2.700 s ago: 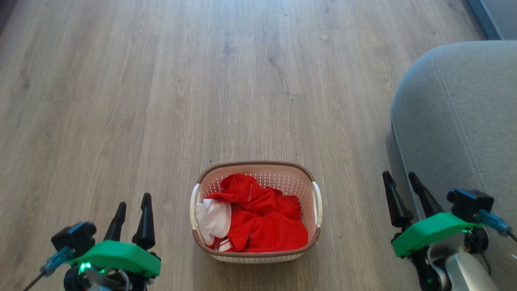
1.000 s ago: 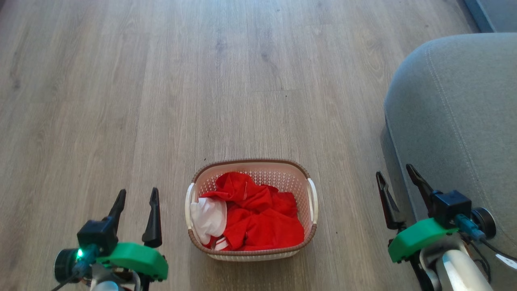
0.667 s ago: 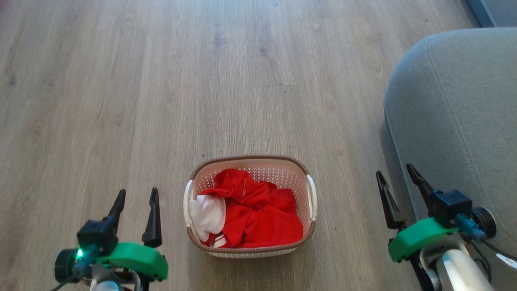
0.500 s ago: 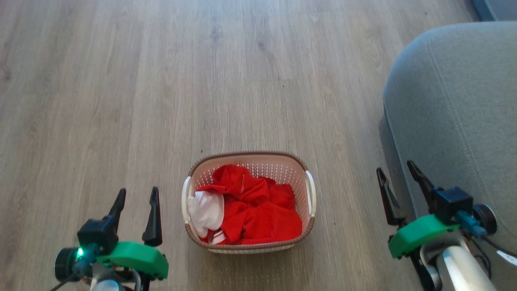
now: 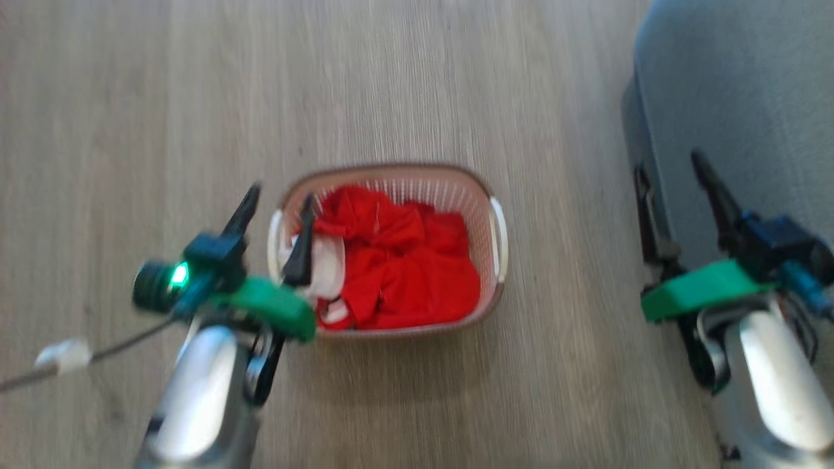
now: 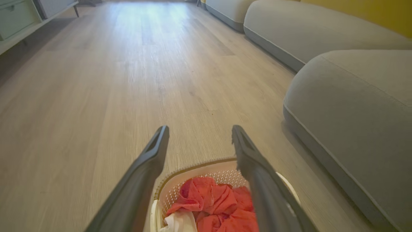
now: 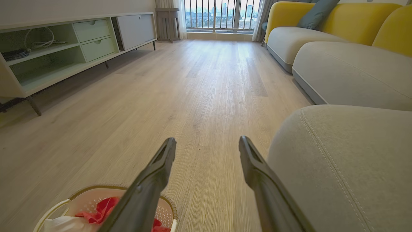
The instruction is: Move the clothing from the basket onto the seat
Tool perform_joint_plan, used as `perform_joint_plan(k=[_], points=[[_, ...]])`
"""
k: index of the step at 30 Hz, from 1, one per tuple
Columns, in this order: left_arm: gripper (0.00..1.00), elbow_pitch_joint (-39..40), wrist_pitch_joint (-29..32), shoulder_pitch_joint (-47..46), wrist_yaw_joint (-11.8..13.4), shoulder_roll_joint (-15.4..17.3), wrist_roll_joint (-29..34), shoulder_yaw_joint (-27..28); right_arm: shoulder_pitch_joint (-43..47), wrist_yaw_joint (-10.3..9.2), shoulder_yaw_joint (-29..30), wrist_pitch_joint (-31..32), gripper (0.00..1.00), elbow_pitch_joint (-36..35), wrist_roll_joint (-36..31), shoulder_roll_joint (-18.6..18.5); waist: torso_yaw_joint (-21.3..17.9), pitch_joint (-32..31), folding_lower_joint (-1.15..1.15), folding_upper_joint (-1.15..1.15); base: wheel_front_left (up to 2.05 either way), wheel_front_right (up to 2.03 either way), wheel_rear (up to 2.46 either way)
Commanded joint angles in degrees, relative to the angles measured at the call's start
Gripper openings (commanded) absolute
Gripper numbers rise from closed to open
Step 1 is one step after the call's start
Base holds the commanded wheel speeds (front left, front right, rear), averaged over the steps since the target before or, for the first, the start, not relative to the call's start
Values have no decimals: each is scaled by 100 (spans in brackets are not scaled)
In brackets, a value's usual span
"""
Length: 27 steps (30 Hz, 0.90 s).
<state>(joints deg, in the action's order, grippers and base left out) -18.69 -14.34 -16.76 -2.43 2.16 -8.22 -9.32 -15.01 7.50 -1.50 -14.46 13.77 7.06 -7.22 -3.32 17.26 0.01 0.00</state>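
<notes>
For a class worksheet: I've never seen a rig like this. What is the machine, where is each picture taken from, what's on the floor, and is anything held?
This is a wheeled robot with two arms, each ending in a two-fingered gripper. The blurred picture looks down from a camera on its head: the left gripper hangs above the left side of the basket, and the right gripper is next to the grey seat. The other two pictures come from wrist cameras, each looking along its own arm's fingers. The basket stands on the wooden floor with red and white clothing inside. Both grippers are open and hold nothing.
</notes>
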Motion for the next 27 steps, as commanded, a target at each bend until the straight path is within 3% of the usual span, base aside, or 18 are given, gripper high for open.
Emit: perform_joint_plan(k=[1, 8, 13, 19, 27], points=[[100, 26, -66, -389, -32, 72, 98, 30, -225, -1, -77, -54, 100, -246, -17, 28, -111, 812, -1, 0, 0, 0, 0], [100, -1417, 28, -1852, 137, 72, 421, -696, -662, -1, -94, -54, 100, -521, 12, 187, -402, 1878, -1, 0, 0, 0, 0], [100, -2706, 782, -2734, 379, 72, 550, -1007, -798, -1, -123, -54, 100, -684, 65, 283, -639, 2372, -1, 0, 0, 0, 0], [100, -3717, 1036, -3595, 663, 114, 628, -1082, -898, -1, -145, -54, 100, -847, 159, 383, -909, 2817, -1, 0, 0, 0, 0], [100, -4576, 1016, -4332, 841, 323, 671, -1085, -974, -1, -258, -54, 100, -963, 375, 431, -1188, 3226, -1, 0, 0, 0, 0]])
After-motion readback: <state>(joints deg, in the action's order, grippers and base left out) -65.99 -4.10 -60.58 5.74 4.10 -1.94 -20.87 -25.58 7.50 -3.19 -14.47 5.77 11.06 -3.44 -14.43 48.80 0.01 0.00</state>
